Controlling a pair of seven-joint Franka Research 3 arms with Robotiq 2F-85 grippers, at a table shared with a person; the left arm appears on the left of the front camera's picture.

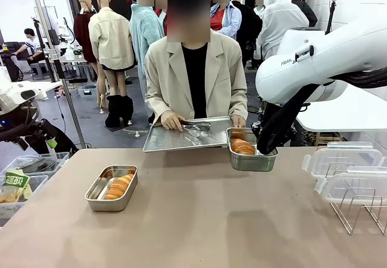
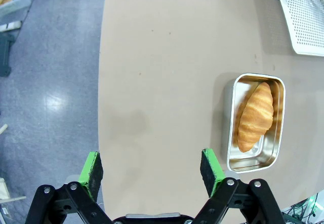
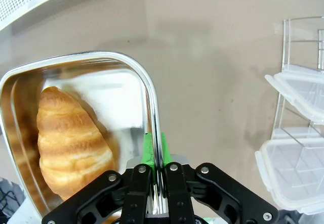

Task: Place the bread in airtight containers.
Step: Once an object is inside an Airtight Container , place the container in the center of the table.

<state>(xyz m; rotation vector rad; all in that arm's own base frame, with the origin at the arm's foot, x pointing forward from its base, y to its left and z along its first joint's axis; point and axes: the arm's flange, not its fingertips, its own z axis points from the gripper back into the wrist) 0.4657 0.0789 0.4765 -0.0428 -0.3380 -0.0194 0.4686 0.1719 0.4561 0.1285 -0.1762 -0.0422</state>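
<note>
The brown worktop (image 1: 199, 219) spans the front view. A person (image 1: 196, 74) in a beige jacket stands at its far side, with a hand (image 1: 171, 121) on a perforated steel tray (image 1: 175, 140) at the far edge. The white right arm (image 1: 320, 62) comes in from picture right and slants down to the far container (image 1: 248, 162), which is just beside the tray's right corner (whether it rests on the worktop or hangs slightly above it, I cannot tell). Further right, clear lids (image 1: 341, 159) lie on a wire rack (image 1: 357, 210). The near container (image 1: 97, 198) stands well apart, towards the left of the worktop, uncovered. Each steel box holds bread: the far roll (image 1: 243, 147) lies inside the far container, and the near roll (image 1: 118, 186) lies lengthwise in the near container. The right tool (image 3: 153, 143) is closed tight, its green pads pinching the far container's side wall between them. The left tool (image 2: 152, 168) hovers over the worktop's edge with its jaws spread wide and nothing between them, the near container off to one side.
</note>
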